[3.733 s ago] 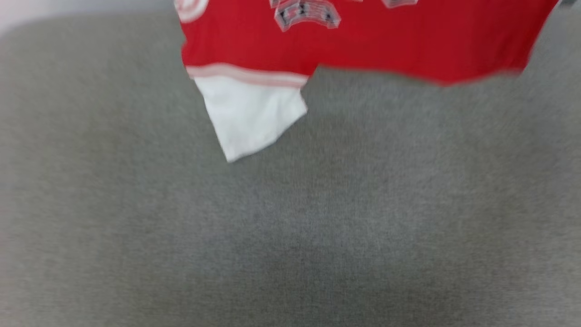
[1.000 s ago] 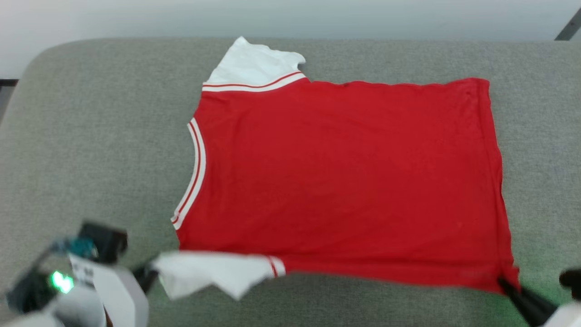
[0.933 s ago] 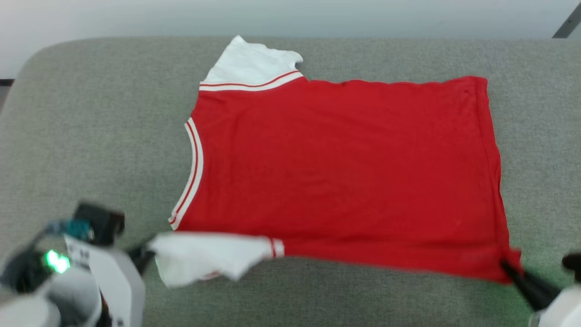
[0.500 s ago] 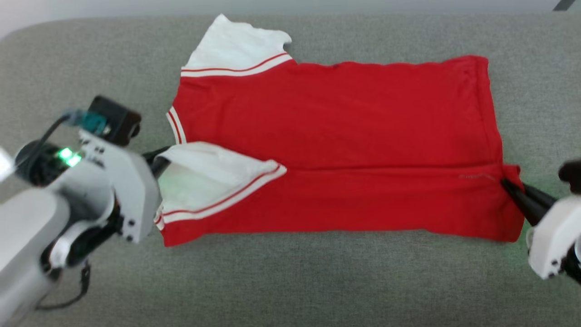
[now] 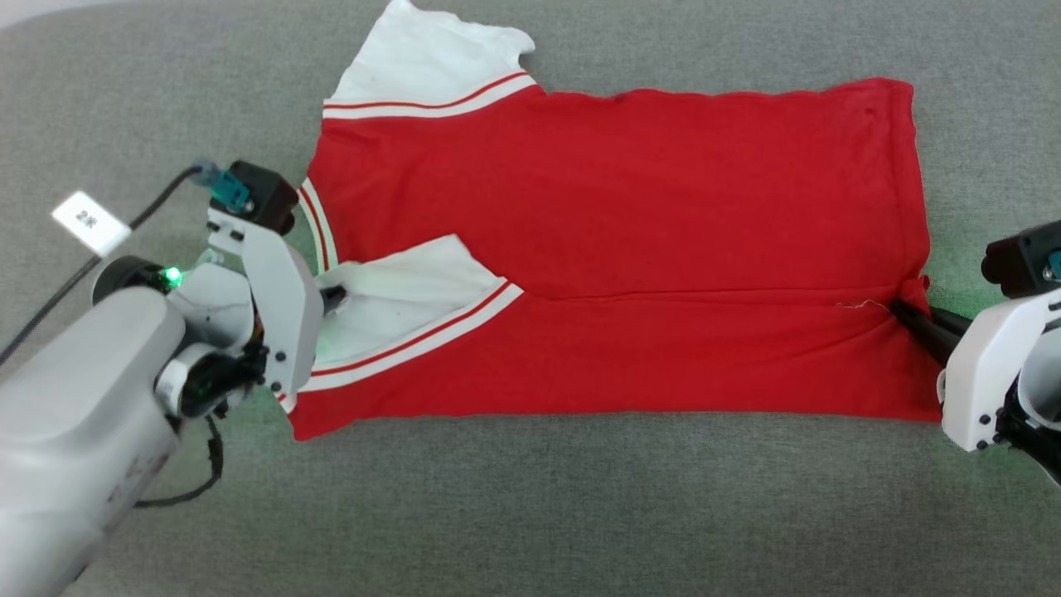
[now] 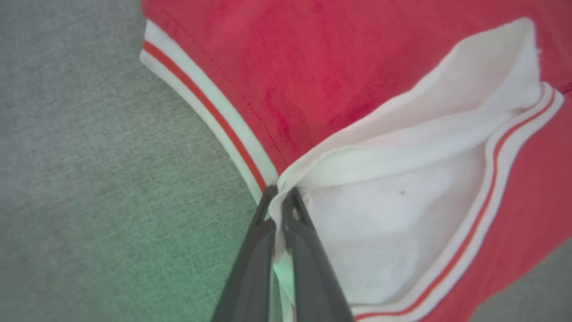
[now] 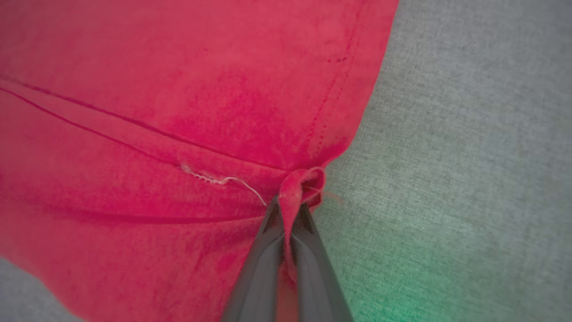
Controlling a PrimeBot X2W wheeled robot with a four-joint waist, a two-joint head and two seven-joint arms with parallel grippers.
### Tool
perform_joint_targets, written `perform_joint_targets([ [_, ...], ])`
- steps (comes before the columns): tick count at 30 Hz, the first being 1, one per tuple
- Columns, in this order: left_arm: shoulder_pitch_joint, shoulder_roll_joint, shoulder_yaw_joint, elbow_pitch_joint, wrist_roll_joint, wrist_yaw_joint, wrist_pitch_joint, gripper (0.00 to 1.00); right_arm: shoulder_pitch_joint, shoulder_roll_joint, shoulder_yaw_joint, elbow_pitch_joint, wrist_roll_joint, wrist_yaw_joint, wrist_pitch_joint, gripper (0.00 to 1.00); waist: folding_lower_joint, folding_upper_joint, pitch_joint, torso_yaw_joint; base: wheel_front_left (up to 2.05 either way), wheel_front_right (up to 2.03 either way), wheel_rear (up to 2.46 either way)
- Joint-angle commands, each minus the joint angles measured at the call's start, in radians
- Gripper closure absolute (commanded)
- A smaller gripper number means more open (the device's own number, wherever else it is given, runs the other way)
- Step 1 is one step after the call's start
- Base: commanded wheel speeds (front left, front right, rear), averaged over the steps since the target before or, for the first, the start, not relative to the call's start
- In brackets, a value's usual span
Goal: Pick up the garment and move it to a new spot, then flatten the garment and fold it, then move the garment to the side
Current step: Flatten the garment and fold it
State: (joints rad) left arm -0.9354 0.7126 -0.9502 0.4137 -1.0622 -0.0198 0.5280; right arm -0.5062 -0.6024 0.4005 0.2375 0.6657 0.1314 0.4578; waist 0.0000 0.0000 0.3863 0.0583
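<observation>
The garment (image 5: 630, 207), a red short-sleeved jersey, lies spread across a grey fabric surface (image 5: 530, 506), which looks like an upholstered cushion, though the weave alone does not settle that. Its plain red face is up. The near long edge is doubled over toward the far side, and the fold's edge runs left to right across the middle of the cloth. At the far left corner a white panel (image 5: 423, 62) bordered by striped trim lies flat on the grey. A second white panel (image 5: 406, 286) rests on top of the red at the left end of the folded part.

The left gripper (image 5: 331, 297) is at the garment's left edge. Its two dark fingers (image 6: 250, 264) are pressed together on the tip of that second white panel, just beside the curved striped trim (image 6: 210, 109) of the neckline. The right gripper (image 5: 899, 311) is at the right edge, its fingers (image 7: 261, 268) closed on a bunched bit of red hem, with a loose pale thread (image 7: 223, 180) just to the left. A green glow tints the grey under each wrist.
</observation>
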Motion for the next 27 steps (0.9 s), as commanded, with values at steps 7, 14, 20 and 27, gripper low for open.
perform_joint_targets([
  [7, -0.014, -0.071, -0.020, 0.172, -0.029, -0.031, 0.035, 0.88, -0.037, 0.002, 0.085, 0.086, 0.043, -0.001, 0.009, 1.00, 0.0000, 0.0000, -0.002, 0.002, 0.00, 0.00, 0.00],
  [14, -0.046, -0.096, -0.008, 0.225, -0.035, -0.030, 0.031, 0.00, -0.065, -0.008, 0.110, 0.119, 0.059, -0.002, 0.028, 0.03, 0.0000, 0.0000, -0.036, 0.004, 0.00, 0.00, 0.00],
  [20, -0.057, -0.091, -0.007, 0.216, -0.020, -0.026, 0.013, 0.00, -0.082, -0.012, 0.099, 0.118, 0.056, -0.001, 0.013, 0.00, 0.0000, 0.0000, -0.085, 0.010, 0.00, 0.00, 0.00],
  [27, -0.035, -0.068, 0.001, 0.174, -0.031, 0.002, 0.011, 0.00, -0.062, -0.010, 0.063, 0.089, 0.044, -0.001, -0.027, 0.00, 0.0000, 0.0000, -0.139, 0.015, 0.00, 0.00, 0.00],
])
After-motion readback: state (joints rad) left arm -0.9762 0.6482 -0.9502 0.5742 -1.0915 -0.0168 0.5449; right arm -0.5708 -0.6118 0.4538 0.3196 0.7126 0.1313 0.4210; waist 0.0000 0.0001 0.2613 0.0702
